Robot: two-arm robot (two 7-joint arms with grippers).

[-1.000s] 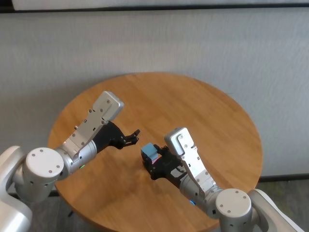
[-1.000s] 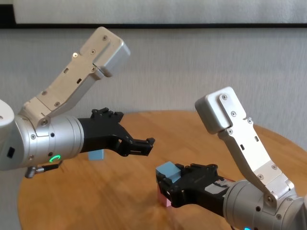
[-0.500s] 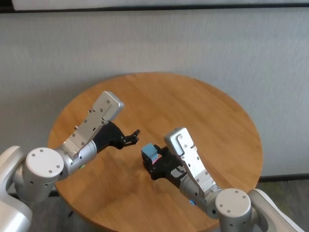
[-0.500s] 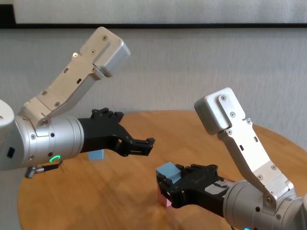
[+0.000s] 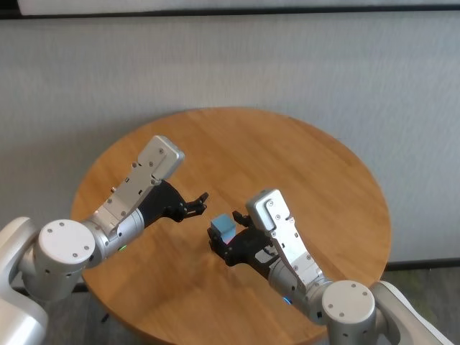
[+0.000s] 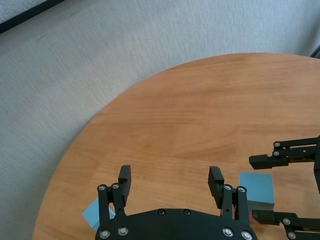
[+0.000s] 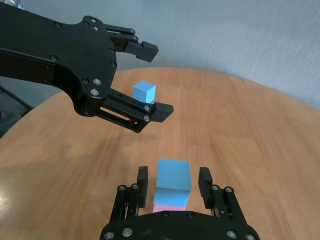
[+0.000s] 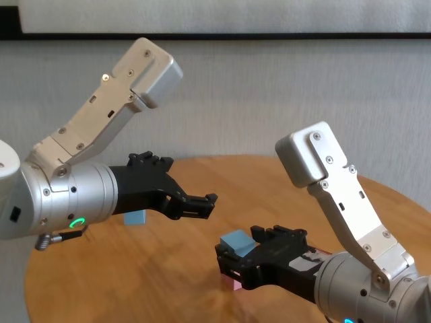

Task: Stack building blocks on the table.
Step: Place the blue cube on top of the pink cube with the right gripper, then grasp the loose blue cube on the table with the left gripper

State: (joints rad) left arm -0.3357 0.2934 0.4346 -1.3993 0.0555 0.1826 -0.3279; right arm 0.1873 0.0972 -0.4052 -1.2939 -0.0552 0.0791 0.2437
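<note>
Blue matte cube [image 7: 173, 173] sits on pale pink cube [image 7: 167, 206] between my right fingers [image 7: 204, 181], parted, not gripping | second blue cube [image 7: 144, 90] loose on wooden bench [image 5: 316, 180], unstacked | left fingers [image 6: 216, 180] wide, empty

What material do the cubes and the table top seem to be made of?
Blue cube on the pink cube, and the far blue cube: matte, sharp-edged, evenly coloured with no gloss; probably foam or painted wood, the look leaves it open. Table: warm brown with visible grain lines and a soft sheen, so wood or wood veneer.
</note>
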